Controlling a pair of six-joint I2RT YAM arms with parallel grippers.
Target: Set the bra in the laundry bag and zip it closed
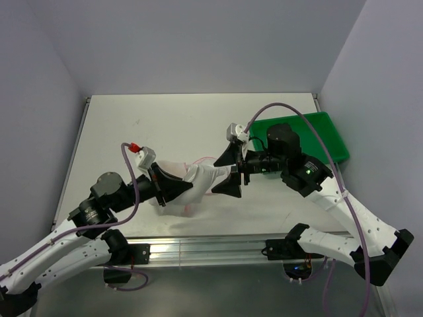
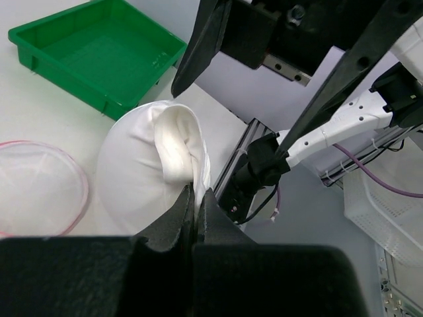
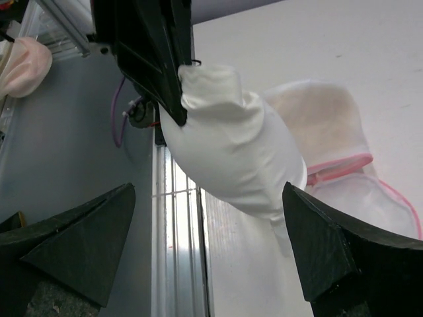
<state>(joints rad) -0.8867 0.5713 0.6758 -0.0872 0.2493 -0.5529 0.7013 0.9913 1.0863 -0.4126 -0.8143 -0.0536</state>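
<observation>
Left end effector sits closest, its fingers pressed together on a fold of the bra, which is held up off the counter and is not inside anything; the laundry bag lies on the counter close by, its pink zipper rim gaping and unzipped; a tan patch shows through its mesh in the right wrist view, and I cannot tell what it is; the right end effector stands spread wide either side of the bra, gripping nothing; by my judgement, both the insertion and the zipping remain.
</observation>
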